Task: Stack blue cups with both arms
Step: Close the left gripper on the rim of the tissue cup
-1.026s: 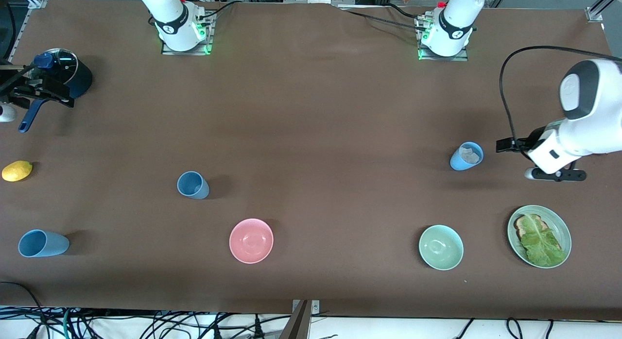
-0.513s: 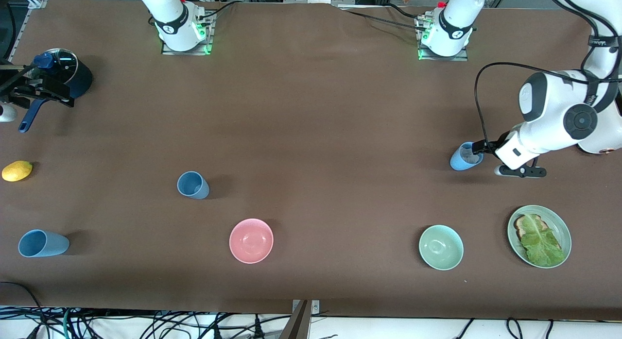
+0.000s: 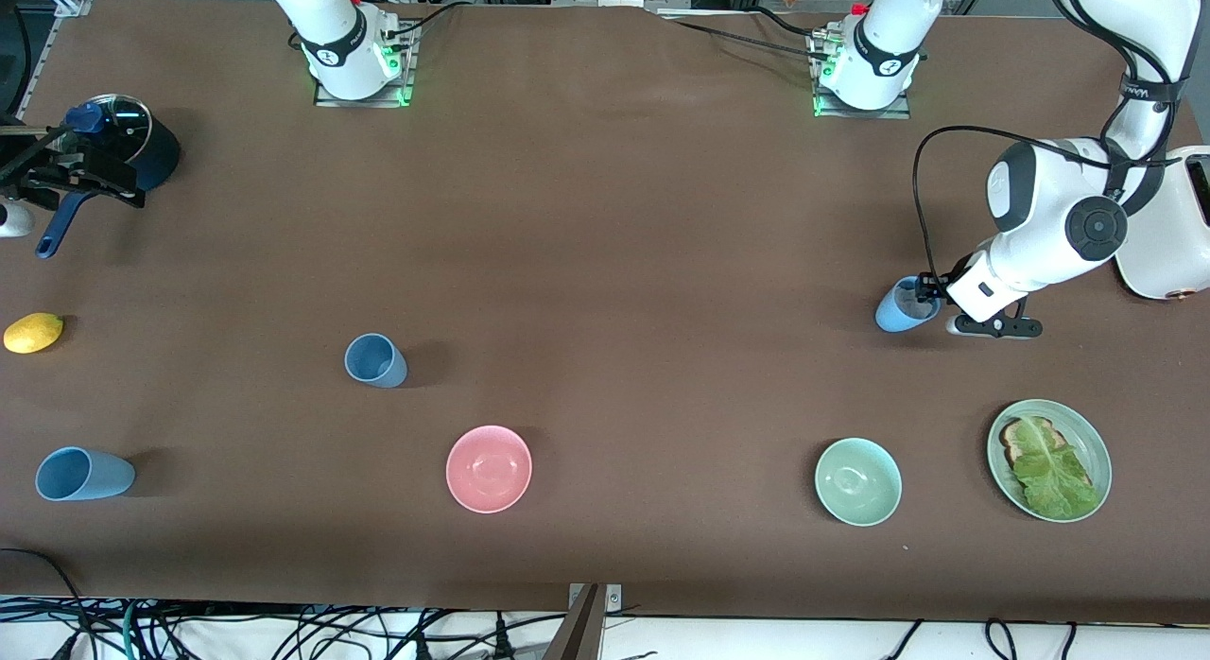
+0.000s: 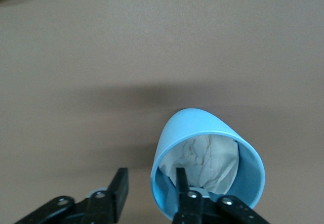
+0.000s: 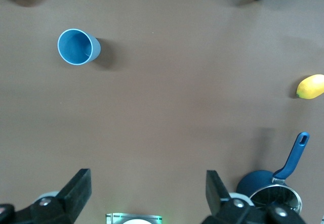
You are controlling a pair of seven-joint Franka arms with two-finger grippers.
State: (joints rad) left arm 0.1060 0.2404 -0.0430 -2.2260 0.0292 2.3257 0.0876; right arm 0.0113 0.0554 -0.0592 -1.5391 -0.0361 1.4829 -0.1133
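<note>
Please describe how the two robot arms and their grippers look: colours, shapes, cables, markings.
Both arms are glossy white with rounded segments. The left arm has dark round joint caps and a looping black cable. Both bases glow green. The left gripper and right gripper have flat black fingers.

Partly hidden: sky-blue cup (image 3: 903, 305) rim under the left gripper (image 3: 931, 289). Cut by the frame edge: right gripper (image 3: 90, 176), both grippers' bodies in the wrist views. Crumpled white filling (image 4: 210, 155) inside that cup: material unclear.
</note>
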